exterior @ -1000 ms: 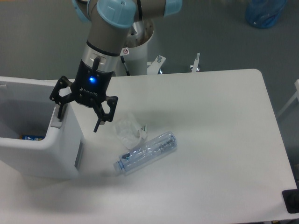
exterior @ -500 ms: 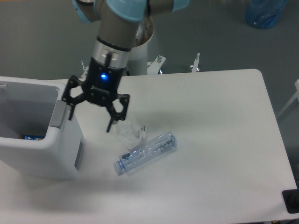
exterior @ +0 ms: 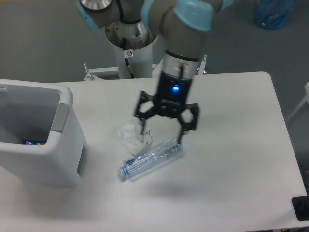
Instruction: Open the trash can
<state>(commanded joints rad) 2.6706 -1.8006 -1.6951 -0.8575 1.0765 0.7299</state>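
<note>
Though lidless, trash can (exterior: 41, 145) left of gripper (exterior: 162, 134)

White table (exterior: 231, 159) with rounded corners sits on a grey floor (exterior: 43, 38); blue bag (exterior: 273, 12) up top right.

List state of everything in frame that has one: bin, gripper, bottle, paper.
trash can: open at the top, inside visible, something lying at the bottom
gripper: open, empty, fingers down over the bottle and paper
bottle: lying on its side on the table
crumpled paper: on the table, beside the bottle
</note>
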